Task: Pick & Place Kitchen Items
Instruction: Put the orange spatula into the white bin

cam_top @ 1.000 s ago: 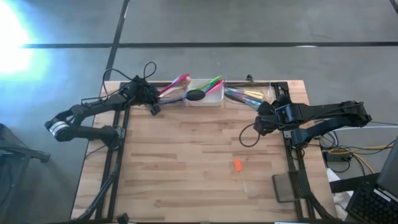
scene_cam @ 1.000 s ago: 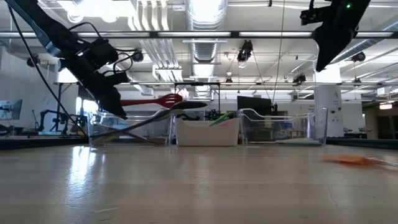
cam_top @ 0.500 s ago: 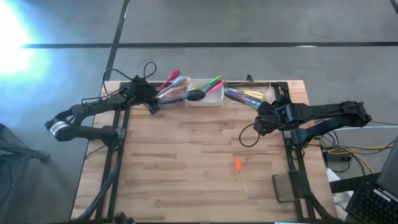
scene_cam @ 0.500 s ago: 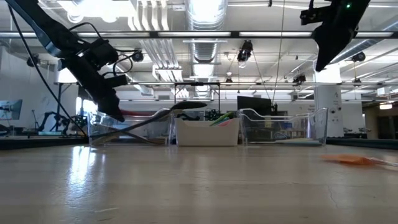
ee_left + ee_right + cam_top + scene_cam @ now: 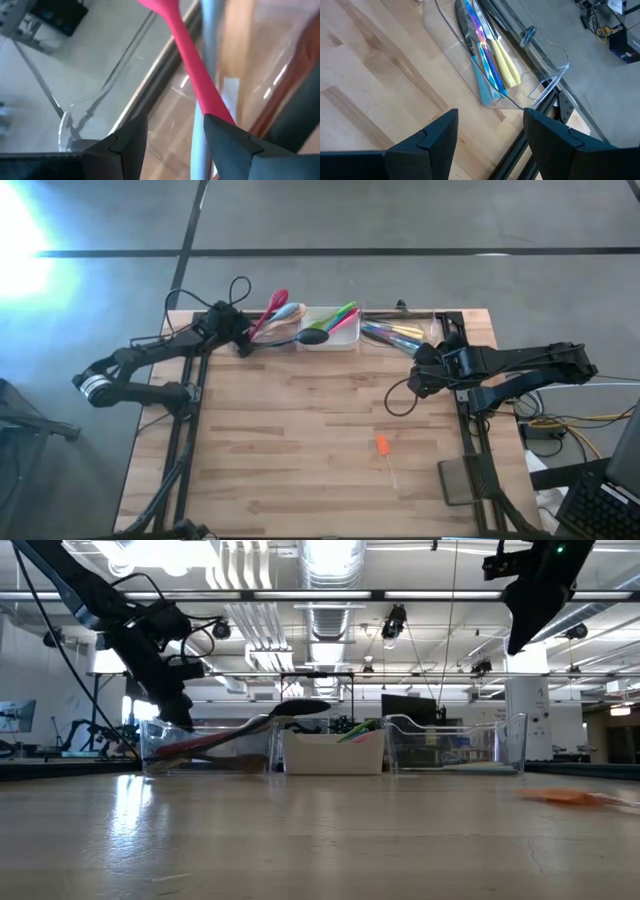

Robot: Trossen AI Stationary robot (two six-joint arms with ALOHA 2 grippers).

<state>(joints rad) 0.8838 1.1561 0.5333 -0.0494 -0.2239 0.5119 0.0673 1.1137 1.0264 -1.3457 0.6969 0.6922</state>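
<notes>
My left gripper [image 5: 242,345] [image 5: 172,125] stands open just above the near-left end of the left clear tray [image 5: 268,328]. In that tray lies a red spatula [image 5: 272,307] [image 5: 205,743], its handle [image 5: 200,85] running past my fingers. A black ladle [image 5: 313,335] rests its bowl on the white tray's [image 5: 345,340] rim, with its handle sloping down into the left tray. Green and pink spoons lie in the white tray. My right gripper [image 5: 418,380] [image 5: 490,117] hangs open over the table by the right clear tray [image 5: 395,335]. My left gripper stands open around the red spatula's handle end [image 5: 217,107]. The handle runs close beside one finger [image 5: 230,140], and I cannot tell whether the two touch. The spatula lies in the tray, not lifted.
The right clear tray [image 5: 485,80] holds yellow, blue and shiny utensils. A small orange piece [image 5: 381,444] [image 5: 565,798] lies on the bare wood right of the middle. A dark pad [image 5: 458,480] sits at the table's near right edge.
My left gripper has opened and let go of the red spatula. The spatula, held level above the trays a second ago, has dropped into the left clear tray, and its head has swung toward the table's far edge.
</notes>
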